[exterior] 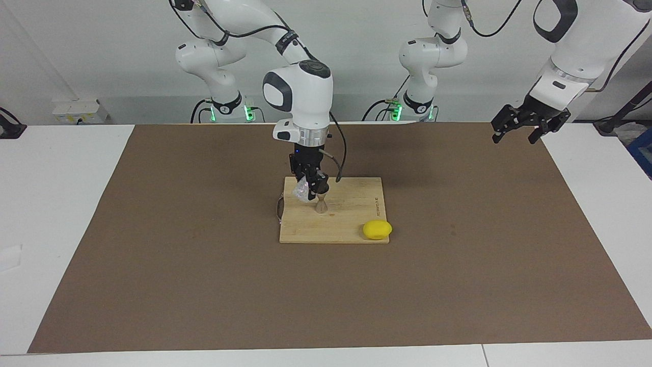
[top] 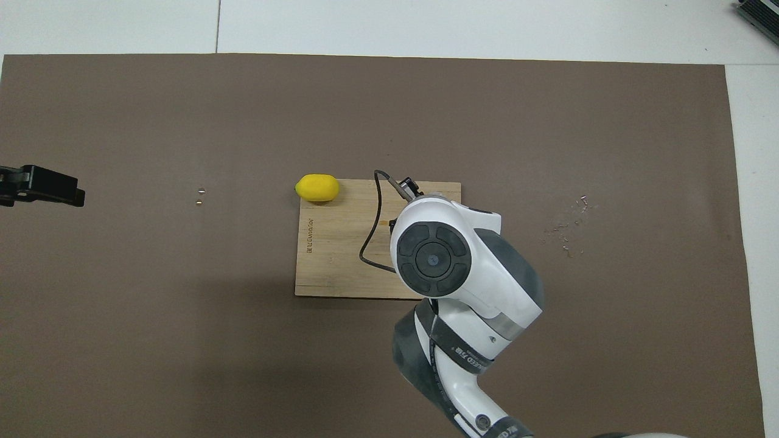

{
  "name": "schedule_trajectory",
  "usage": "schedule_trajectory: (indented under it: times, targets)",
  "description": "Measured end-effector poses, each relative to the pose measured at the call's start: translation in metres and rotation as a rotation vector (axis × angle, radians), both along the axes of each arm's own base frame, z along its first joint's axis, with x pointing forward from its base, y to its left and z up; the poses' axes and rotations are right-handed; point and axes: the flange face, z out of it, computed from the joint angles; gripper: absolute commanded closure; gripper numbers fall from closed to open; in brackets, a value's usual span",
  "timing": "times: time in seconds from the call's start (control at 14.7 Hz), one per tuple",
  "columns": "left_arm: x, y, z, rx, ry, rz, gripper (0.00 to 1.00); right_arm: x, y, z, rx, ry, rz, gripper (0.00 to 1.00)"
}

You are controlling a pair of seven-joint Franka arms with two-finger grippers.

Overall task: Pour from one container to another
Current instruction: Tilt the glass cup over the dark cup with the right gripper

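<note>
- While it hangs over the cutting board [exterior: 351, 224], the right gripper [exterior: 311, 184] pinches the glass tumbler [exterior: 302, 190], tipped toward the jigger [exterior: 321, 205].
- Jigger: upright on the board, just under the tumbler's lip.
- Advice: roll the wrist slowly, keeping the lip centred over the small cup.
- Lemon [exterior: 377, 229]: at the board's corner, away from the robots.
- Left gripper [exterior: 527, 126]: fingers spread, waiting well clear of the board, at the left arm's end.
</note>
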Motion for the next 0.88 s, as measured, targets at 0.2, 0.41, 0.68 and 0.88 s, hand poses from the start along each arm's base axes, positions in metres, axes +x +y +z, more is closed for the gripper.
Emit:
schedule_trajectory:
  times: [0.2,0.41,0.68,0.88]
  targets:
    - [-0.0006,0.0033,0.0015,0.017,-0.003,0.003,0.00,-0.0018,0.0023,-0.0006,-0.011,-0.006,0.012,0.98]
    - [-0.0007,0.0053,0.0020,0.019,-0.006,0.006,0.00,-0.0040,0.0057,0.0000,-0.022,-0.015,0.027,0.98]
    - [-0.0005,0.0047,0.0022,0.019,-0.007,0.006,0.00,-0.0050,0.0054,-0.0027,-0.059,-0.039,0.057,0.97]
    - [0.0005,0.0044,0.0030,0.019,-0.017,0.005,0.00,-0.0053,0.0055,-0.0022,-0.058,-0.043,0.059,0.97]
